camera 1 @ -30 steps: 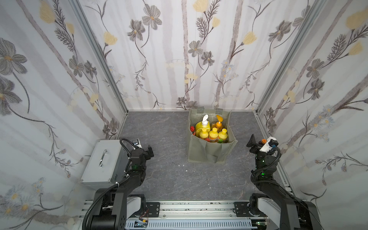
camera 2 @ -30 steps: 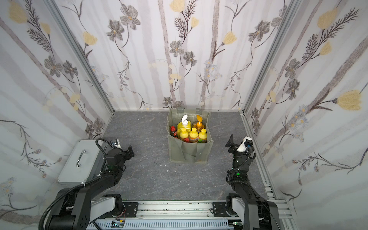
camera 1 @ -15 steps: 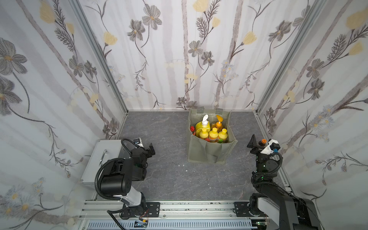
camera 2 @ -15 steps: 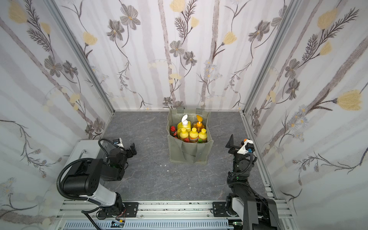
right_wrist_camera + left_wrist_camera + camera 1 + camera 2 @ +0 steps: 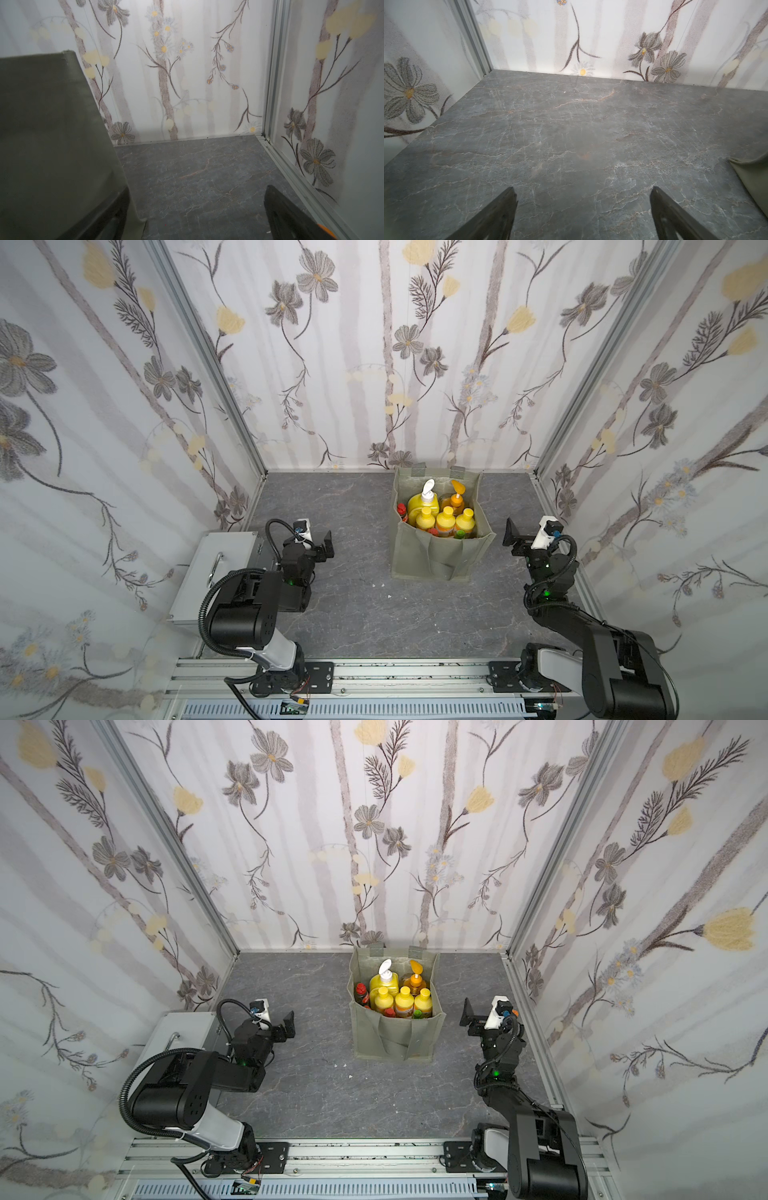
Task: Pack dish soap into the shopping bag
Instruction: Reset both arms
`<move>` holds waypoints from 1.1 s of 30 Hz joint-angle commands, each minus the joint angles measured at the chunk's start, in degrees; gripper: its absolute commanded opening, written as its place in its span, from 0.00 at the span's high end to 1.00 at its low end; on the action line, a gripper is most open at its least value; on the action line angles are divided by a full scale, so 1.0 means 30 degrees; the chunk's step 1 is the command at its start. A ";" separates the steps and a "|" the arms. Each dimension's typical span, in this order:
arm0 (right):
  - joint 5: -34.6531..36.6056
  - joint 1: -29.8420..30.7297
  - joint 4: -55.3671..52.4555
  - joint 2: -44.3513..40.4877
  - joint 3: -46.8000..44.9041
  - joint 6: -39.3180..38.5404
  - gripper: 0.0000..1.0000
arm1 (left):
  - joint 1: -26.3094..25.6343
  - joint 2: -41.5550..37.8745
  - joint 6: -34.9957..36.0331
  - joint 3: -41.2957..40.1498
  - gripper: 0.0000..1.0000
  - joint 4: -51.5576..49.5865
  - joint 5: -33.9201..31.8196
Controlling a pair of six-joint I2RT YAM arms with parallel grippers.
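Here, dish soap [image 5: 445, 519] upright in bag [image 5: 417, 558]

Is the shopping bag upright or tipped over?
Upright: the shopping bag stands on its base, mouth open upward, with the dish soap bottles standing inside it.

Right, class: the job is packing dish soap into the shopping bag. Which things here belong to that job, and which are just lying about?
Belongs to the job:
- shopping bag, standing open
- dish soap bottles, upright inside the bag

Just lying about:
- grey metal box with a handle
- small white specks in front of the bag
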 commanded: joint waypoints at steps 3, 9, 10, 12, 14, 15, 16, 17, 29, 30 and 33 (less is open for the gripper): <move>0.0293 -0.0291 0.3557 0.0578 -0.1480 0.0232 0.00 | -0.0044 -0.0041 0.0264 0.0128 0.00 -0.0421 -0.1353; -0.1508 -0.0266 0.7650 0.3492 -0.2065 -0.0144 0.00 | 0.0006 0.0001 -0.0170 0.0242 0.00 -0.0511 -0.2569; -0.1129 -0.0301 0.6817 0.3119 -0.2013 -0.0251 0.00 | -0.0008 0.0013 -0.0244 0.0274 0.00 -0.0565 -0.2778; 0.0034 -0.0286 0.5012 0.2546 -0.1541 0.0105 0.00 | 0.0043 0.0039 -0.0924 0.0369 0.00 -0.0668 -0.4295; 0.1142 -0.0284 0.5416 0.2911 -0.1398 0.0459 0.00 | 0.0540 -0.0224 -0.1792 0.0398 0.00 -0.1275 -0.4792; 0.1117 -0.0258 0.6041 0.3183 -0.1527 0.0574 0.00 | 0.0549 -0.0132 -0.1719 0.0458 0.00 -0.1191 -0.4760; 0.1172 -0.0257 0.5798 0.3085 -0.1486 0.0561 0.00 | 0.0520 -0.0020 -0.1529 0.0543 0.00 -0.1108 -0.4499; 0.1272 -0.0238 0.5412 0.3016 -0.1384 0.0485 0.00 | 0.0504 -0.0133 -0.1508 0.0672 0.00 -0.1579 -0.4297; 0.3383 0.1060 0.3206 0.3026 -0.0196 -0.0370 0.00 | 0.0358 -0.0041 0.0084 0.1885 0.00 -0.3629 -0.0627; 0.3392 0.1064 0.3179 0.3026 -0.0196 -0.0360 0.00 | 0.0379 -0.0044 0.0069 0.1885 0.00 -0.3725 -0.0614; 0.3427 0.1121 0.3173 0.3026 -0.0184 -0.0403 0.00 | 0.0370 -0.0043 0.0090 0.1884 0.00 -0.3706 -0.0612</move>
